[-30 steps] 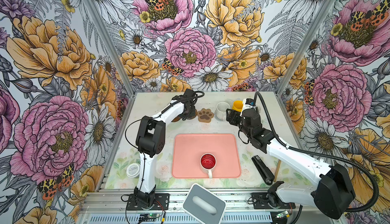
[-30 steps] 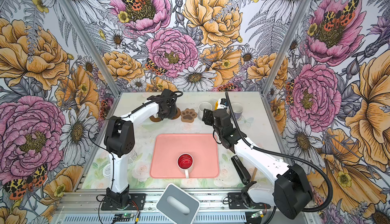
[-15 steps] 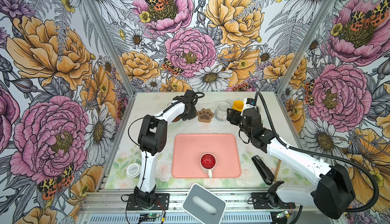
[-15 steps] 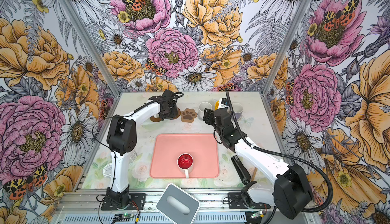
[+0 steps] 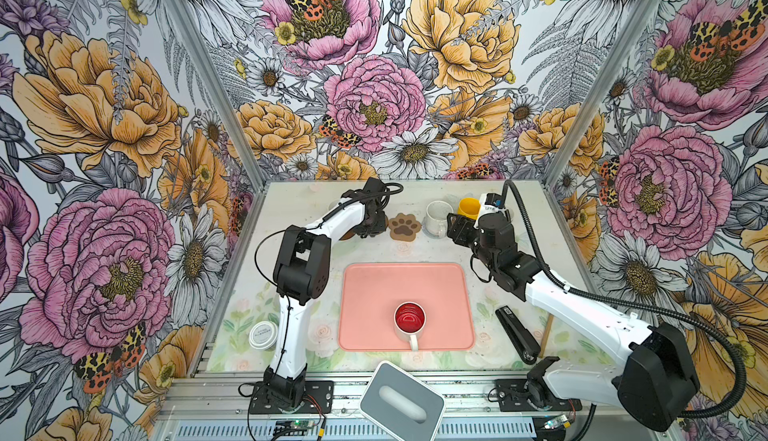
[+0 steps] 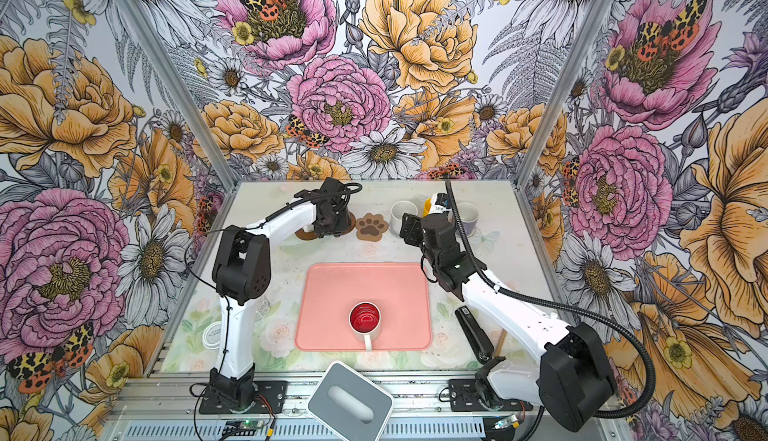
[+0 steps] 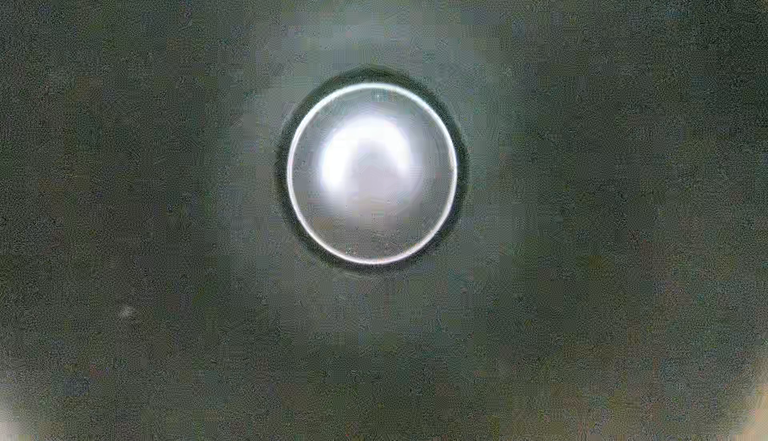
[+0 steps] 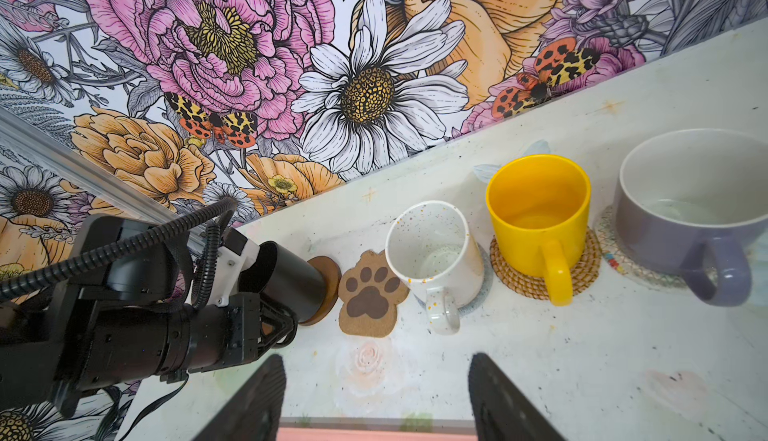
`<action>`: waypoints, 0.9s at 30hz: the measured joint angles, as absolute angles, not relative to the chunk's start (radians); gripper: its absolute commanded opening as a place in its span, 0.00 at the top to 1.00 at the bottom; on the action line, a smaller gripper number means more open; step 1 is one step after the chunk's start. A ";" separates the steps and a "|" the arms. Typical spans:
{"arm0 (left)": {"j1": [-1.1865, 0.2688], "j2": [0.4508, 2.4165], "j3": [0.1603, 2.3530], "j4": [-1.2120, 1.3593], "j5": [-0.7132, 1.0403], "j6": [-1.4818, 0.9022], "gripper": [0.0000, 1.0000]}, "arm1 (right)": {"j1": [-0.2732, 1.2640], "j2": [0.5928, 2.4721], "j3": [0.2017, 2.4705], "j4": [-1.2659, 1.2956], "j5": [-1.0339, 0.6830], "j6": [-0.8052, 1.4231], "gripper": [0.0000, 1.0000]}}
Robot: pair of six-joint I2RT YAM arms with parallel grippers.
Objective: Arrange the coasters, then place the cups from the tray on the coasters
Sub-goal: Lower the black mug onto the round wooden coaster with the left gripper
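At the back left my left gripper [image 5: 371,227] is shut on the black cup [image 8: 286,279], which stands on a brown disc coaster [image 8: 330,281]. The left wrist view looks down into that dark cup. Beside it lies the paw coaster [image 5: 404,227], with nothing on it. The speckled cup [image 8: 432,252], the yellow cup [image 8: 538,214] on the rattan coaster [image 8: 582,268] and the lavender cup [image 8: 690,206] stand in a row. My right gripper [image 8: 376,376] hangs open over bare table in front of them. The red-inside cup [image 5: 409,319] stands on the pink tray [image 5: 374,285].
A grey-white box with an oval slot [image 5: 402,397] sits at the front edge. A black stapler [image 5: 517,335] and a wooden stick [image 5: 545,331] lie right of the tray. A white round lid [image 5: 262,335] lies at the front left. Walls close in on three sides.
The left arm's elbow has shifted slightly to the right while its gripper stays at the brown disc with the black cup. The right arm has not moved.
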State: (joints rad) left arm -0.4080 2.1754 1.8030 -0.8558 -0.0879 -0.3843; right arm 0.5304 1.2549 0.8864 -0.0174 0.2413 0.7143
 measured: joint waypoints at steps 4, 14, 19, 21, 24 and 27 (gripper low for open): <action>-0.408 2.178 1.803 -0.856 -0.088 -0.384 1.00 | 0.530 1.255 0.886 -0.017 0.241 0.714 0.28; -0.408 2.189 1.814 -0.856 -0.088 -0.382 1.00 | 0.530 1.255 0.886 -0.017 0.241 0.714 0.28; -0.408 2.189 1.816 -0.856 -0.089 -0.381 1.00 | 0.529 1.255 0.886 -0.017 0.241 0.714 0.28; -0.408 2.193 1.821 -0.856 -0.089 -0.374 1.00 | 0.529 1.255 0.886 -0.018 0.241 0.714 0.28; -0.408 2.204 1.832 -0.856 -0.091 -0.366 1.00 | 0.529 1.256 0.886 -0.017 0.241 0.714 0.28; -0.408 2.207 1.835 -0.855 -0.094 -0.362 1.00 | 0.529 1.258 0.886 -0.018 0.238 0.714 0.28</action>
